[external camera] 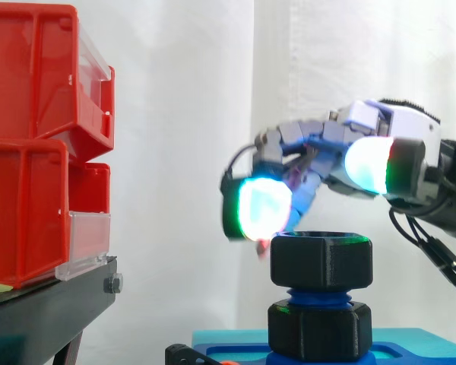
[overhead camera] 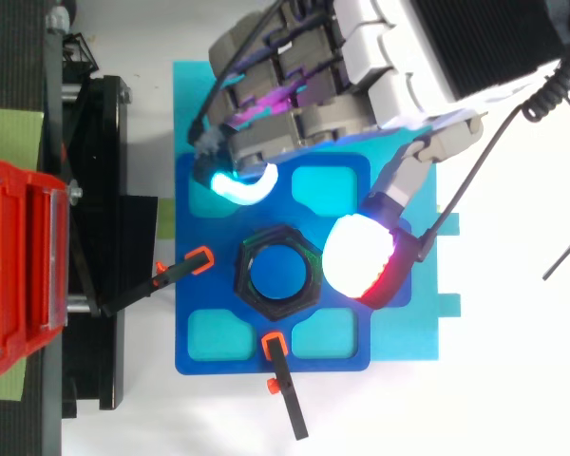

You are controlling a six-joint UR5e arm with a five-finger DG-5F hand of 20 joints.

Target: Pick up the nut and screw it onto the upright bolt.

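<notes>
Black nuts (external camera: 321,262), two; blue bolt (external camera: 319,295), one

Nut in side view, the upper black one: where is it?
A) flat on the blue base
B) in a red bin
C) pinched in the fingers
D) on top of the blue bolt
D: the nut sits on the top end of the blue bolt, above a second black nut, while the hand hovers over it with its fingers not closed on it.

open room lies between the red bins (external camera: 30,152) and nut (external camera: 321,262).
</notes>
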